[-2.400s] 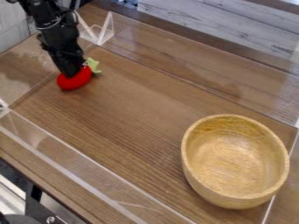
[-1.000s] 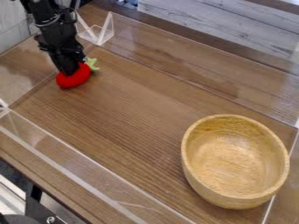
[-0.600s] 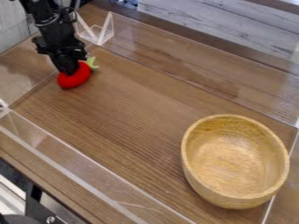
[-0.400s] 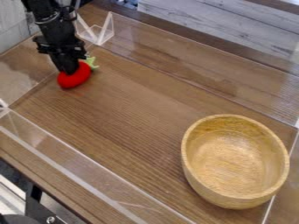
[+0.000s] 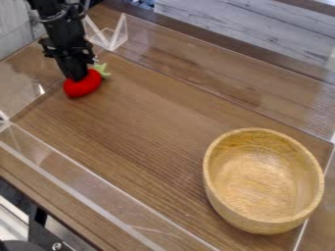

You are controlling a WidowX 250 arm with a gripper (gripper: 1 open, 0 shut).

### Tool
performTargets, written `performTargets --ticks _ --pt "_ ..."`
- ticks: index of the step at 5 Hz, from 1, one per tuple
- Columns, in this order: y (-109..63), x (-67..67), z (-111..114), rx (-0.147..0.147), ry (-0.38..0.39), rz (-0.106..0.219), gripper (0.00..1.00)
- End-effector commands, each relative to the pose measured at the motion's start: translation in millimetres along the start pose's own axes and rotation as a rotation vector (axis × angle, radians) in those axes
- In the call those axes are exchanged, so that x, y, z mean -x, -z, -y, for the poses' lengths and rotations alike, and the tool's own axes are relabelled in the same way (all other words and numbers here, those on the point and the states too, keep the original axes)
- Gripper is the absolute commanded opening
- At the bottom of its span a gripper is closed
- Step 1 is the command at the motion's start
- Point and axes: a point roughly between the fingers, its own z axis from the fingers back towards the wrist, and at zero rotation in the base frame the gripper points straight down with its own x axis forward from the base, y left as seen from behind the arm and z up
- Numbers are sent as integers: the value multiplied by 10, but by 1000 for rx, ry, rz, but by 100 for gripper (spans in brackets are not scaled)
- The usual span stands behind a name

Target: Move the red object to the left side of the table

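Bright red, the small toy fruit (image 5: pixel 82 86) lies on the brown wooden table (image 5: pixel 164 118), towards the upper left of the view, with its light green leafy tuft (image 5: pixel 104 71) on the side facing up and to the right. Black and skinny, the robot's gripper (image 5: pixel 78 72) reaches down from the top left corner, its tips right at the upper edge of the fruit and covering a little of it. The gripper is closed; whether it pinches the fruit or only sits against it, I cannot tell, since the tips are dark and tiny. Well apart from them, at the lower right, stands a large tan wooden bowl (image 5: pixel 263 181), upright, with its round mouth open and its smooth inside showing. Clear plastic walls (image 5: pixel 108 211) border the table, and some dark gear (image 5: pixel 33 221) shows outside them at the lower left.
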Motion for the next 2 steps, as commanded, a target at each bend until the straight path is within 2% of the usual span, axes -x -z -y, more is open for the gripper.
performTargets --ticks 1,2 --pt "147 -34 6 22 -40 -34 0" --pt "123 -46 73 33 -63 -34 100"
